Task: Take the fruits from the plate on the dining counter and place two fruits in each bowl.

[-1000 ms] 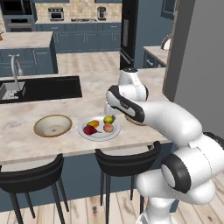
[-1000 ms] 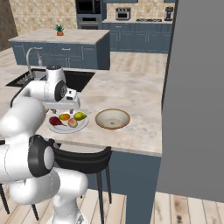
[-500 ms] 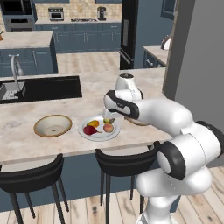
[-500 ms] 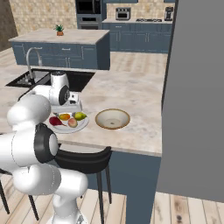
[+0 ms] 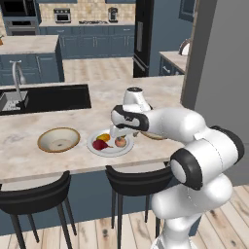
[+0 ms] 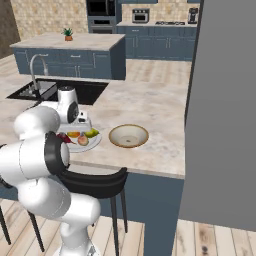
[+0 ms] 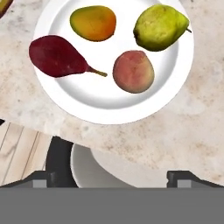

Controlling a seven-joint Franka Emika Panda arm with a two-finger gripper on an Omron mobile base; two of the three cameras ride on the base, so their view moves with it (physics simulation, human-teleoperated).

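Arm is swinging lower over the plate (image 7: pixel 109 107), 4 fruits upper frame; gripper (image 7: pixel 111 177) fingers spread, released; beige dining counter (image 5: pixel 58 165), sink (image 5: pixel 44 97) upper left.

The arm (image 5: pixel 194 141) is made of glossy white rounded segments, joined by dark grey to black rings at the joints. In the right base view it fills the lower left of the frame. The wrist ends in a white cylinder with a grey cap

The white arm bends forward and low, its gripper (image 7: pixel 112 175) pointing down, fingertips spread wide.
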